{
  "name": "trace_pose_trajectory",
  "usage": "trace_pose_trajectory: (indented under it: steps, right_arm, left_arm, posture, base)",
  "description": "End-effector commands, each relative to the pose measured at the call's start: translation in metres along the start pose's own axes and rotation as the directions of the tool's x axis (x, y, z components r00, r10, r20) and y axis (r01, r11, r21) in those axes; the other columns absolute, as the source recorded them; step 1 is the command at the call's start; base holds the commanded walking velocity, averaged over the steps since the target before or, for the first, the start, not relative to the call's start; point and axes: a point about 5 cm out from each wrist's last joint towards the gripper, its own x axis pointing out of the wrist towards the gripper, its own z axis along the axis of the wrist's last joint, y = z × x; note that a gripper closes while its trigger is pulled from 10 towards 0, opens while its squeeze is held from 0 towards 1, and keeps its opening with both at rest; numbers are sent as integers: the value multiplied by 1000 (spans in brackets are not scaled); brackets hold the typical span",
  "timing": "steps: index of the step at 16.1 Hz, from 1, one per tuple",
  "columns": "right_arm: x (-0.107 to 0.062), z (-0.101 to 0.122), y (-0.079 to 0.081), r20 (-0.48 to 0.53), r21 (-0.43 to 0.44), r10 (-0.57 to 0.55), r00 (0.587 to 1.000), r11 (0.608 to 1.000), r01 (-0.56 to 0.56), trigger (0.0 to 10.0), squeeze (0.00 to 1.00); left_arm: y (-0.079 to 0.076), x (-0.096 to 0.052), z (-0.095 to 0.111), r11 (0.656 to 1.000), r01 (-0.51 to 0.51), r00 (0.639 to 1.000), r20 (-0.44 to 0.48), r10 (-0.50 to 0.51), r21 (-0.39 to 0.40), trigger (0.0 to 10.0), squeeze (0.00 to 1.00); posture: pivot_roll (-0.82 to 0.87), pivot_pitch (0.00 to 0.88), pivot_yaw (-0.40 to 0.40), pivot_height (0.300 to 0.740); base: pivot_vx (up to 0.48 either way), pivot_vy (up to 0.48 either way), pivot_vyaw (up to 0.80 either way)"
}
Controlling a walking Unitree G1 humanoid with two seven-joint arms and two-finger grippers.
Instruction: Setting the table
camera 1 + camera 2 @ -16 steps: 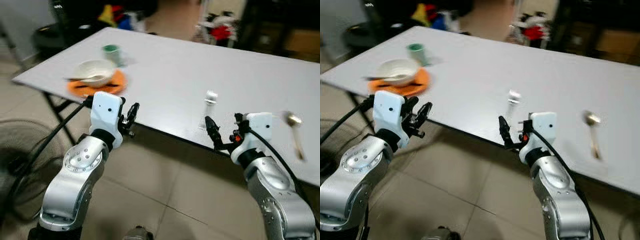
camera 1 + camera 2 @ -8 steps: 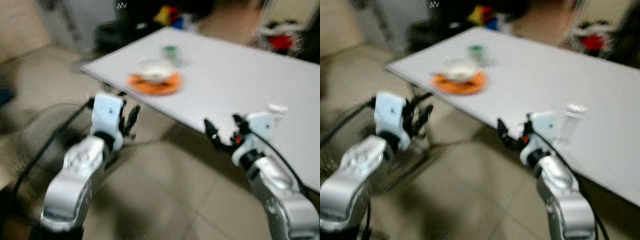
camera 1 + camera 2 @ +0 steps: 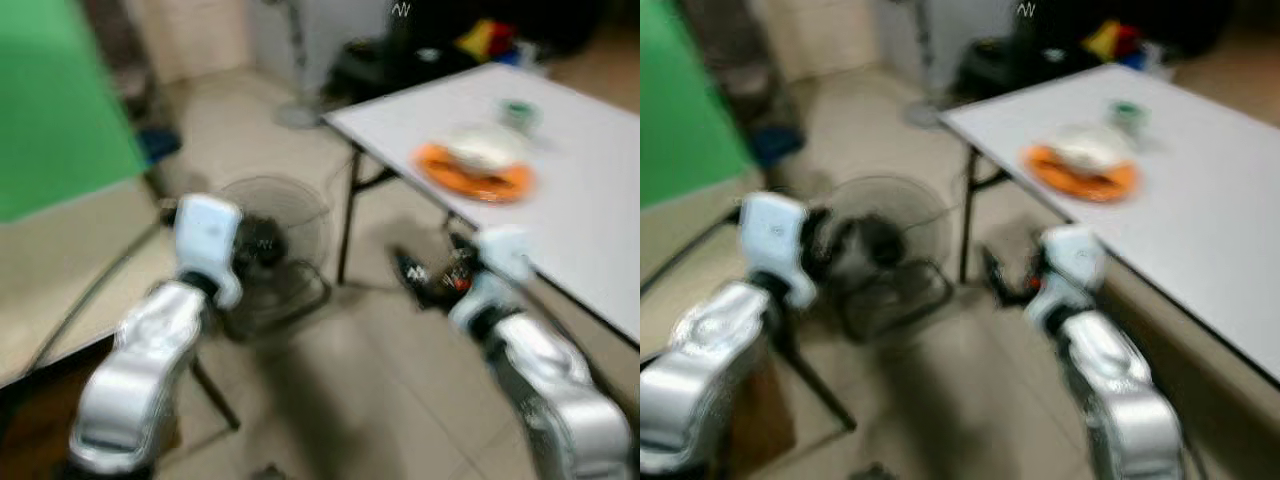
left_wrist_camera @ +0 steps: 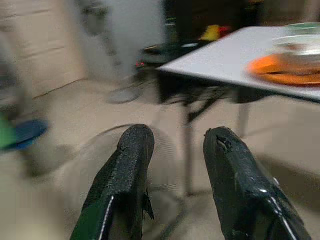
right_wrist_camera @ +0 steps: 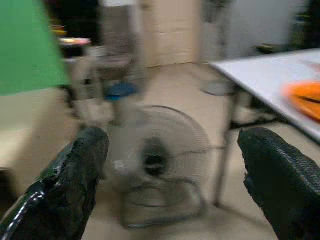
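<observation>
The whole picture is blurred. A white table (image 3: 590, 210) stands at the right. On its near corner lies an orange plate (image 3: 478, 175) with a white bowl (image 3: 487, 150) on it, and a small green cup (image 3: 518, 112) stands just behind. My left gripper (image 4: 177, 142) is held over the floor, well left of the table, open with nothing between its fingers. My right gripper (image 5: 172, 145) hangs in front of the table's edge, below the plate, with its fingers wide open and empty.
A round floor fan (image 3: 275, 240) stands on the tiled floor between my arms and by the table's leg (image 3: 347, 225). A large green panel (image 3: 60, 100) rises at the left. Dark clutter sits behind the table's far corner.
The camera has swung left: the table now lies at the right, and the green panel has come into view. Both grippers keep their pose, open and empty.
</observation>
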Motion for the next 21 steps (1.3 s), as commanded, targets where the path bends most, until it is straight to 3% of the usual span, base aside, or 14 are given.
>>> trace_pose_trajectory:
  steps: [1, 3, 9, 18, 21]
  right_arm:
    - [-2, 3, -5, 6, -16, -19, 1000, 1000, 19, 10000, 1000]
    - [-1, 5, -7, 19, -36, -47, 999, 998, 47, 10000, 1000]
    - [4, 15, -8, 95, -42, -93, 991, 994, 98, 10000, 1000]
    - [12, 27, -8, 135, -71, -45, 990, 996, 55, 10000, 1000]
    - [13, 21, -1, 84, -41, 22, 996, 999, -19, 10000, 1000]
  left_arm:
    - [-3, 1, 3, 1000, 10, 1000, 17, -10, 0, 10000, 0]
    - [-1, 1, 3, 1000, 7, 1000, 18, -7, 3, 10000, 0]
    - [2, 2, 6, 1000, 4, 1000, 27, -4, 17, 10000, 0]
    - [9, -2, 6, 999, -40, 999, 29, 39, 14, 10000, 0]
    - [9, -1, 11, 998, -62, 996, 65, 63, -10, 10000, 0]
  posture:
    - [72, 0, 46, 740]
    - [73, 0, 49, 740]
    - [84, 0, 50, 740]
    - [114, 0, 32, 740]
    - [120, 0, 26, 740]
  base:
    - [0, 341, 800]
    - [0, 341, 800]
    - [0, 341, 0]
    - [0, 338, 0]
    - [0, 0, 0]
